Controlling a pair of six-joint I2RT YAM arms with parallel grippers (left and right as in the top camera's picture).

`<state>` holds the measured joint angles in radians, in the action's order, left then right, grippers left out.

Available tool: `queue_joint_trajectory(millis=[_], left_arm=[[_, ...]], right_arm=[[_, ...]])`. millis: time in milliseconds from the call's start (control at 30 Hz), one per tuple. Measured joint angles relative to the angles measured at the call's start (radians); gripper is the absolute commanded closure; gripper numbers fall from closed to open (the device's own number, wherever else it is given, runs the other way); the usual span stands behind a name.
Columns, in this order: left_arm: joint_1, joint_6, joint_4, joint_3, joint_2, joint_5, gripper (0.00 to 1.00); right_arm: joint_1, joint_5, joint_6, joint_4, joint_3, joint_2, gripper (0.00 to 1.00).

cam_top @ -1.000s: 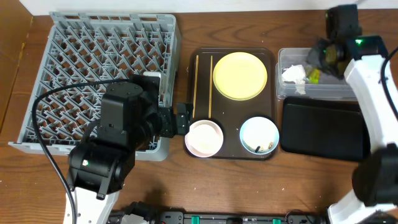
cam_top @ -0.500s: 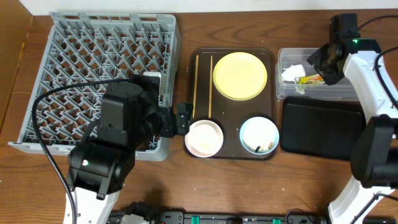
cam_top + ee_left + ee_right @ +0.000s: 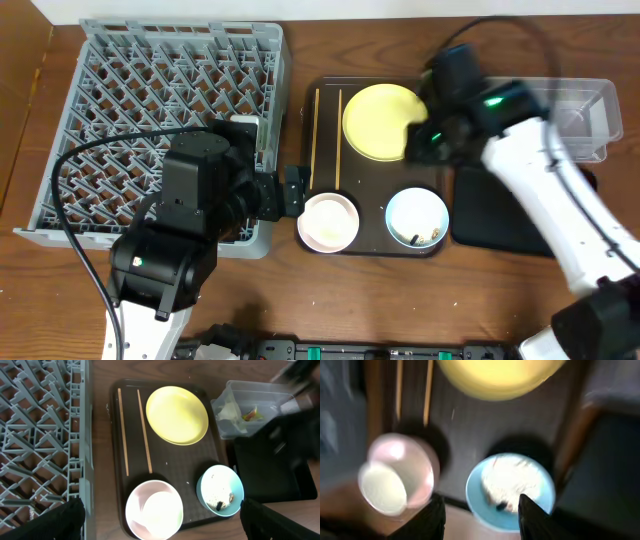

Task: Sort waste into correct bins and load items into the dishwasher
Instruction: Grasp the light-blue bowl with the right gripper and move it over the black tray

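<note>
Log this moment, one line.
left gripper: open, by white bowl | right gripper: open, over tray | wrapper: in tub

We see a wooden table [image 3: 340,300] carrying a grey dish rack [image 3: 130,110], a brown tray [image 3: 370,178], a clear tub [image 3: 240,390] and a black tray [image 3: 472,215].

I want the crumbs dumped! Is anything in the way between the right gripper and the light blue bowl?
Nothing visible. The right gripper hangs above the light blue bowl, with the yellow plate beside it.
</note>
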<state>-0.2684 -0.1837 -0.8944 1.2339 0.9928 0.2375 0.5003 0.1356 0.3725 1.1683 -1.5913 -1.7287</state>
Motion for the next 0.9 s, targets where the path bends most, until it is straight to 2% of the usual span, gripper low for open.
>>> queue_joint_trajectory(millis=[233, 333, 400, 433, 500, 767, 900], left_arm=[[0.000, 0.000, 0.000, 0.000, 0.000, 0.000, 0.01], [0.000, 0.000, 0.000, 0.000, 0.000, 0.000, 0.01], [0.000, 0.000, 0.000, 0.000, 0.000, 0.000, 0.01], [0.000, 0.000, 0.000, 0.000, 0.000, 0.000, 0.01], [0.000, 0.000, 0.000, 0.000, 0.000, 0.000, 0.01], [0.000, 0.000, 0.000, 0.000, 0.000, 0.000, 0.01], [0.000, 0.000, 0.000, 0.000, 0.000, 0.000, 0.01]], right_arm=[[0.198, -0.109, 0.002, -0.127, 0.203, -0.085, 0.52], [0.240, -0.134, 0.002, -0.209, 0.284, -0.124, 0.55], [0.251, -0.144, -0.002, -0.235, 0.319, -0.144, 0.69], [0.254, -0.150, 0.002, -0.245, 0.334, -0.154, 0.81], [0.254, -0.157, 0.000, -0.254, 0.349, -0.172, 0.98], [0.236, -0.173, 0.045, -0.254, 0.334, -0.182, 0.99], [0.188, -0.095, 0.050, -0.262, 0.324, -0.149, 0.99]])
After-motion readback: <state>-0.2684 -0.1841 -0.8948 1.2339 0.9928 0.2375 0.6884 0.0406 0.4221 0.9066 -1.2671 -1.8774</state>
